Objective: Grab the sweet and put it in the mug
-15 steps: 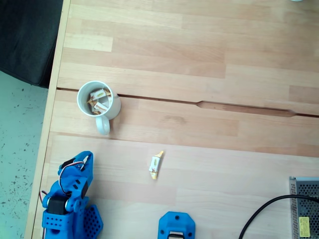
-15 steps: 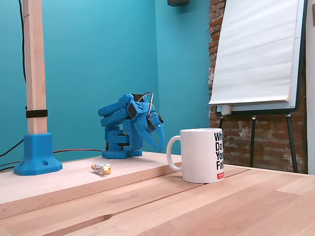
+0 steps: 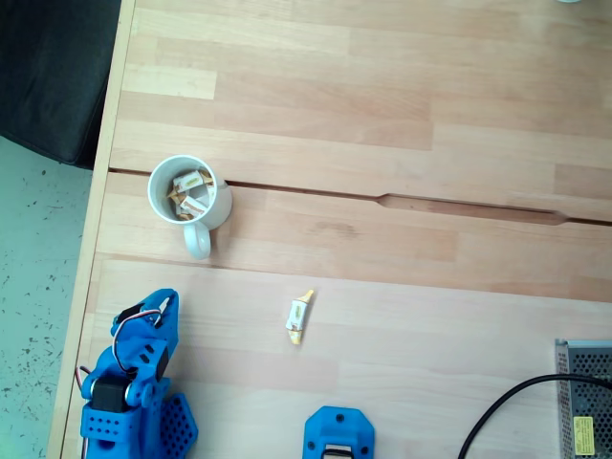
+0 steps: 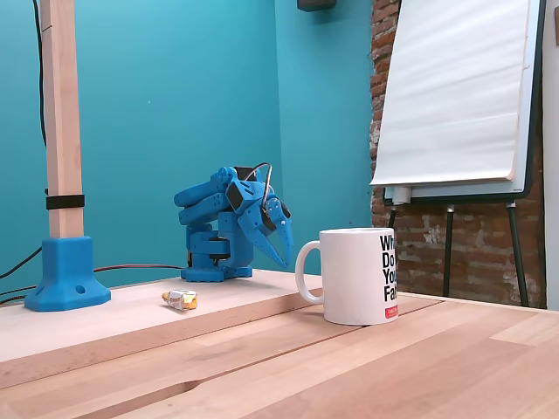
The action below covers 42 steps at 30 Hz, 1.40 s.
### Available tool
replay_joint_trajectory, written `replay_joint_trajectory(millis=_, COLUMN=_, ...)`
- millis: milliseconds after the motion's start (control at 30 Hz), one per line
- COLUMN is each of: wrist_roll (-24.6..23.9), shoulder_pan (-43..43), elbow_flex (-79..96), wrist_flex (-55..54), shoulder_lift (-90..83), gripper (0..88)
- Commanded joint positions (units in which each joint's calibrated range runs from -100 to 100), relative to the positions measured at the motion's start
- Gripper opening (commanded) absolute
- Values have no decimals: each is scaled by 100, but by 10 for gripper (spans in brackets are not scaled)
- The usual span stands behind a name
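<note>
The sweet (image 3: pixel 298 316), white-wrapped with yellow-orange ends, lies on the wooden table, to the right of the arm in a fixed view looking down. From the side, the sweet (image 4: pixel 181 299) rests between the blue post base and the mug. The white mug (image 3: pixel 222 201) stands upright with its handle towards the arm and holds other wrapped sweets. In the side view the mug (image 4: pixel 354 275) shows black lettering. My blue gripper (image 3: pixel 164 308) is hanging low in front of the arm's base, apart from both. Its fingers point downward and the gripper (image 4: pixel 282 259) looks shut and empty.
A blue post base (image 3: pixel 338 435) holds a wooden post (image 4: pixel 61 113) near the table's front edge. A grey metal box (image 3: pixel 583 397) with a black cable (image 3: pixel 497 411) sits at the lower right. The table's left edge (image 3: pixel 96 239) runs close to the arm and mug.
</note>
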Motion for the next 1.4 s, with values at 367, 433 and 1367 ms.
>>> replay_joint_trajectory(millis=367, wrist_roll=5, shoulder_pan=-26, elbow_flex=19, wrist_flex=-78, shoulder_lift=-80, gripper=0)
replay_joint_trajectory(millis=433, wrist_roll=5, shoulder_pan=-26, elbow_flex=19, wrist_flex=-78, shoulder_lift=-80, gripper=0)
replay_joint_trajectory(millis=1367, wrist_roll=-54, shoulder_pan=-33, elbow_flex=-374, wrist_flex=-54, shoulder_lift=-80, gripper=0)
